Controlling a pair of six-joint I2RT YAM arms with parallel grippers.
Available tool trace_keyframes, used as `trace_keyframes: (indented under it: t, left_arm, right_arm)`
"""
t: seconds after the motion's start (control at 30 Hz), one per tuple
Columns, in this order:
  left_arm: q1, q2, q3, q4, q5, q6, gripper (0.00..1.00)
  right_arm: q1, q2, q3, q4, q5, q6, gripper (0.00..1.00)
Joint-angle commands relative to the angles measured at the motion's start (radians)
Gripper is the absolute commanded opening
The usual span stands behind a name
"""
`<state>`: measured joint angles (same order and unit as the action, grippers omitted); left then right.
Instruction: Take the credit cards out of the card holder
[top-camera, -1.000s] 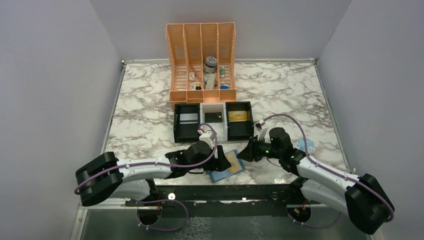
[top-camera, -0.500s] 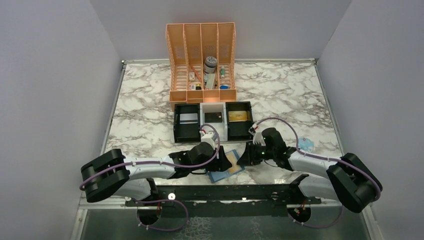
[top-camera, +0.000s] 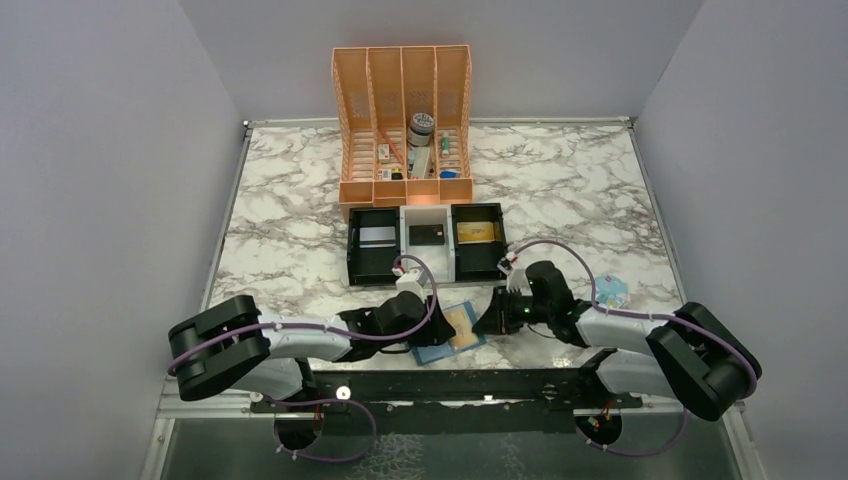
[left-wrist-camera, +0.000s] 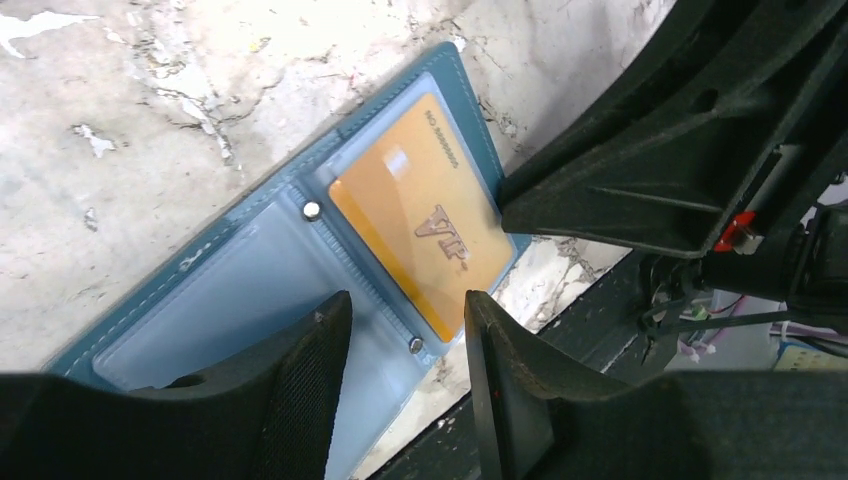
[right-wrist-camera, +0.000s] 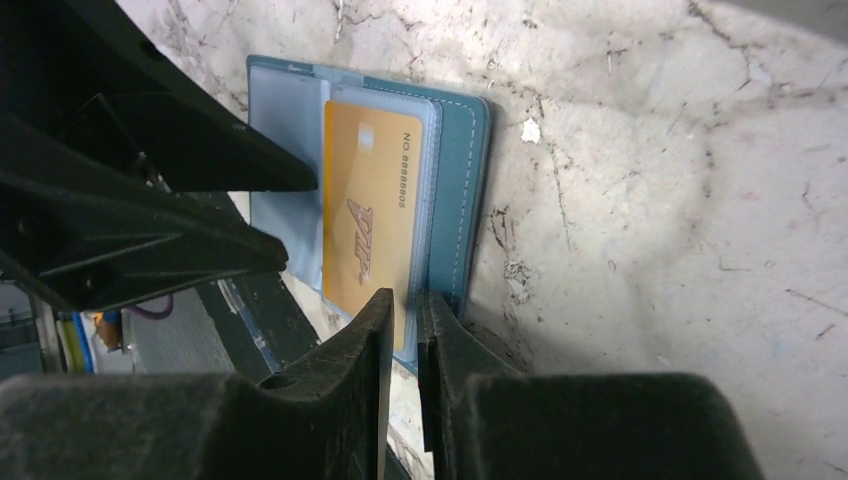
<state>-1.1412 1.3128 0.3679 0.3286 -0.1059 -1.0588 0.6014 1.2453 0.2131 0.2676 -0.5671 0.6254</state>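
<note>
At lower centre, the left gripper (left-wrist-camera: 405, 305) is closing over the card holder (left-wrist-camera: 230, 270). The right gripper (right-wrist-camera: 408, 300) is narrowed at the edge of the credit card (right-wrist-camera: 365, 220); a grasp cannot be told.

- One card holder (top-camera: 435, 350), lower centre of the top view.
- One three-compartment tray (top-camera: 351, 255), mid-frame.
- Two credit cards (left-wrist-camera: 420, 225), gold: one in the holder, the other card (top-camera: 477, 232) in the tray's right compartment.
- One silver-white card (top-camera: 376, 237) and one dark card (top-camera: 427, 235).
- One orange rack (top-camera: 350, 120) with four slots.
- One pale blue packet (top-camera: 611, 291).
- Two end effectors: left end effector (left-wrist-camera: 405, 298) and right end effector (right-wrist-camera: 403, 295).
</note>
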Motion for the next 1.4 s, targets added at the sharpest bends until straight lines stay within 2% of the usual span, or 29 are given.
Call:
trace_keyframes:
  t: [0.0, 0.37, 0.67, 0.9, 1.03, 1.37]
  left_arm:
    - [-0.005, 0.010, -0.035, 0.040, -0.077, -0.062, 0.48]
    - [-0.014, 0.087, -0.034, 0.153, -0.055, -0.057, 0.39]
    - [-0.028, 0.108, -0.041, 0.193, -0.041, -0.062, 0.15]
    - [-0.027, 0.063, -0.075, 0.191, -0.056, -0.070, 0.11]
    - [-0.028, 0.064, -0.080, 0.191, -0.047, -0.065, 0.01]
    - [-0.028, 0.049, -0.092, 0.191, -0.043, -0.065, 0.01]
  right_arm:
    - [0.014, -0.007, -0.050, 0.046, -0.041, 0.038, 0.15]
    - [0.036, 0.006, -0.075, 0.101, -0.067, 0.063, 0.15]
    - [0.037, 0.035, -0.074, 0.106, -0.046, 0.071, 0.15]
    - [0.038, -0.007, -0.069, 0.040, 0.020, 0.070, 0.15]
    - [0.038, -0.023, -0.062, 0.020, 0.019, 0.065, 0.15]
    - [0.038, -0.119, -0.014, -0.050, 0.016, 0.057, 0.16]
